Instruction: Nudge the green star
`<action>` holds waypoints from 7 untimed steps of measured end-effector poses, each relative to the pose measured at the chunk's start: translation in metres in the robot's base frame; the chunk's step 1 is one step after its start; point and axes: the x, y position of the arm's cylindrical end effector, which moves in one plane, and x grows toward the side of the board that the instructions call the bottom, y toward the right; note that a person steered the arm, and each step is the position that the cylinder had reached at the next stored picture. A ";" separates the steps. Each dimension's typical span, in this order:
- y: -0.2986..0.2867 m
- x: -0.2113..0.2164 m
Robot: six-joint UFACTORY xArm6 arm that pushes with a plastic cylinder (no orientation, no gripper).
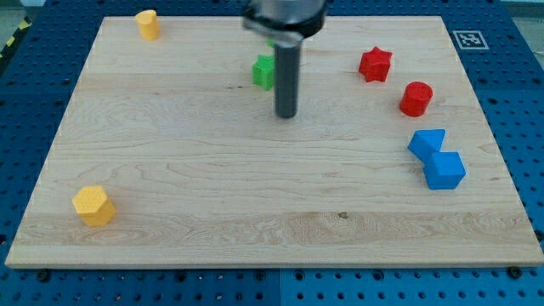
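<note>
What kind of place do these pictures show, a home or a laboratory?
Probably a robotics laboratory bench, not a home. A pale wooden board lies on a blue perforated metal table, a printed black-and-white marker tag sits at the board's corner, and small coloured blocks are scattered about.

Straight, dark grey rod (286, 81), round and smooth, ending in a blunt tip (286, 116). Wider dark collar (286, 19) above, blurred, perhaps with a lighter metal band around it.

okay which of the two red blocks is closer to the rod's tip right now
The red star, at the view's upper right. It lies nearer my tip than the red cylinder, which sits further toward the view's right, above the blue blocks.
</note>
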 end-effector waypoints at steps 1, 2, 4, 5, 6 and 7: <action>0.039 -0.029; 0.040 -0.029; 0.040 -0.033; 0.040 -0.033; 0.040 -0.034; 0.034 -0.060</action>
